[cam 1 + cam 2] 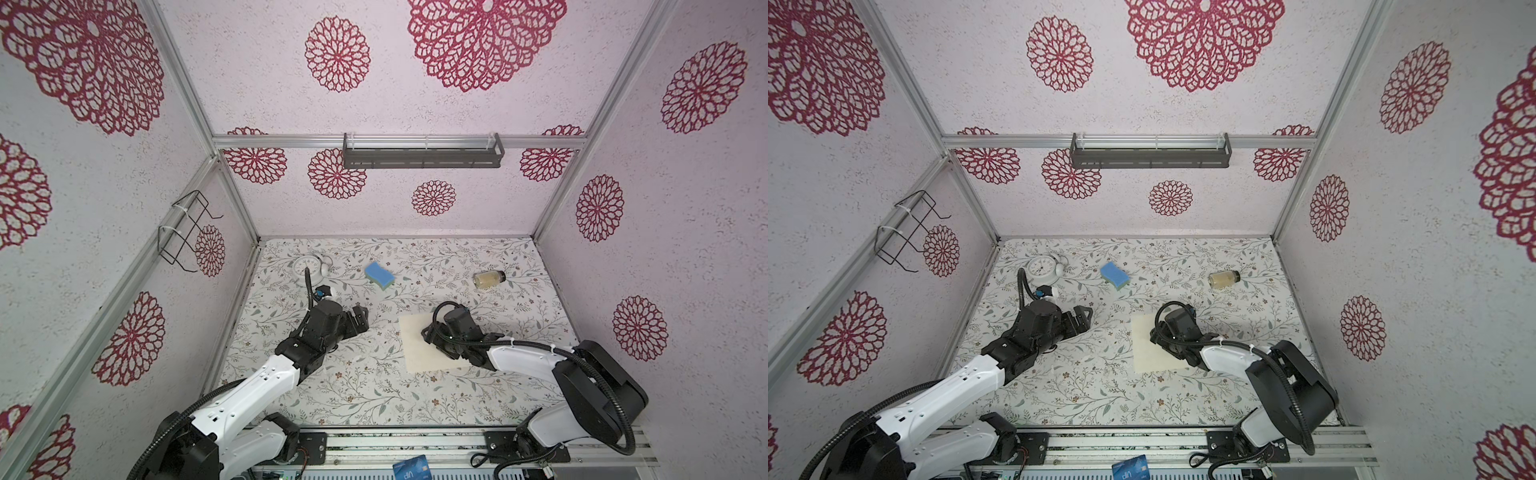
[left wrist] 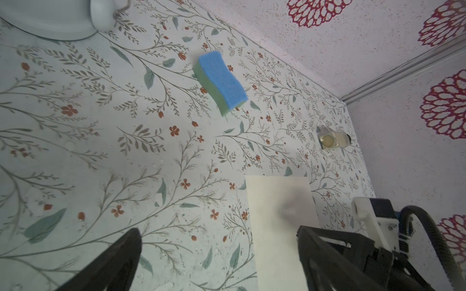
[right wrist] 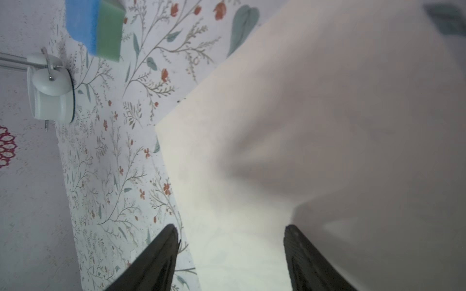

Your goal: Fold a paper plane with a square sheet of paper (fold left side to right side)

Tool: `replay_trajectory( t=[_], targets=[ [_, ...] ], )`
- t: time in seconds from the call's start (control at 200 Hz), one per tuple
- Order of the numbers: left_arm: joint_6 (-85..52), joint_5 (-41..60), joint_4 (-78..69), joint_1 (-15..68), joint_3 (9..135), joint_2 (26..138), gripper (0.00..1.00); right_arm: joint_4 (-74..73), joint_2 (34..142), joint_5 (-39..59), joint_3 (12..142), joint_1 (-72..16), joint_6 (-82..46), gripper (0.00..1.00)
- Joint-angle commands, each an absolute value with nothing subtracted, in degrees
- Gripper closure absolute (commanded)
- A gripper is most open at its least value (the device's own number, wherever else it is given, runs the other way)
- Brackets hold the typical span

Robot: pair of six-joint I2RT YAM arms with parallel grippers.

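Right of centre on the surface (image 1: 353,395): sheet (image 1: 415,345), lying flat. Right tool (image 3: 230,226) spread, low over it; left tool (image 2: 218,229) spread, apart to its left. Step, I judge: first fold, not begun. Next calls for pinching the left edge.

A blue card (image 1: 410,468), well in front of the left hand (image 1: 360,316) and right hand (image 1: 429,333), reads "VIP" in white, upside down. The clock (image 1: 309,266) numerals are too small to read.
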State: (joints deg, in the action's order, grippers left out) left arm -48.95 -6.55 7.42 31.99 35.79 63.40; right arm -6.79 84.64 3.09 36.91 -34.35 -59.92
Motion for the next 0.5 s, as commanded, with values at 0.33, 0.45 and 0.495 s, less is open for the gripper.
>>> replay_trajectory(
  t=[0.33, 0.45, 0.495],
  targets=[
    [-44.5, 0.5, 8.8, 41.1, 56.5, 88.7, 0.85, 16.8, 80.1, 8.7, 45.8, -14.1, -33.4, 0.27],
    [-41.3, -0.5, 12.6, 43.6, 63.7, 96.9, 0.96, 18.6, 82.9, 9.0, 47.9, -12.6, -29.4, 0.26],
    [-40.2, -0.9, 13.7, 44.4, 65.9, 99.6, 0.98, 18.8, 84.3, 9.9, 48.5, -12.3, -28.5, 0.26]
  ],
)
